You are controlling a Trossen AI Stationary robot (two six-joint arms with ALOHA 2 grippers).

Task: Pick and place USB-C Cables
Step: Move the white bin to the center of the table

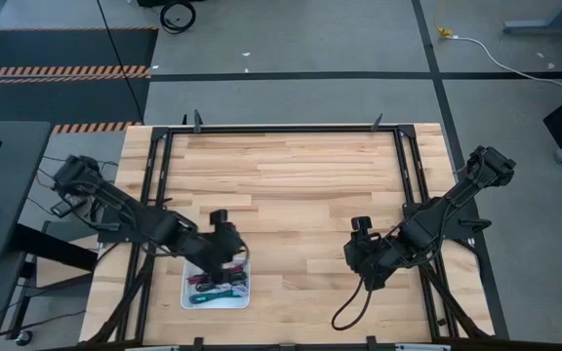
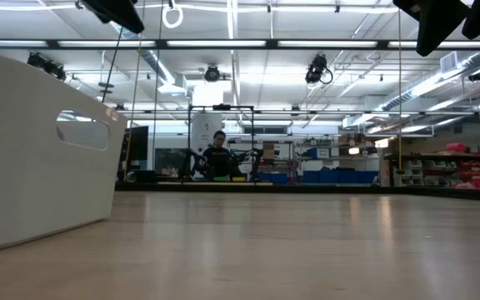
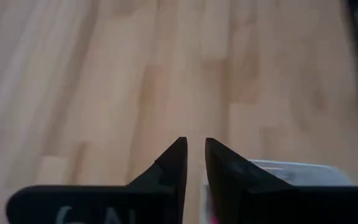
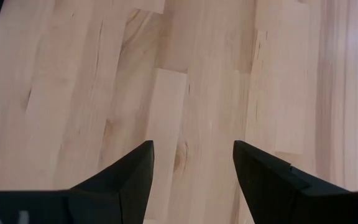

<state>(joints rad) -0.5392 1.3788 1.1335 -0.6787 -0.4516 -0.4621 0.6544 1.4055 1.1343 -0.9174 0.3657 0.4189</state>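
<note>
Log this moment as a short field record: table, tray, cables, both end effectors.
table: bare wooden top in a black frame
tray: white tray, near edge on the left arm's side
cables: USB-C cables lie in the tray; teal, dark red, green, black and pale ones show
left end effector: above the tray, fingers nearly closed, nothing between them
right end effector: over bare wood, fingers spread, empty
background: a person far behind the table
</note>
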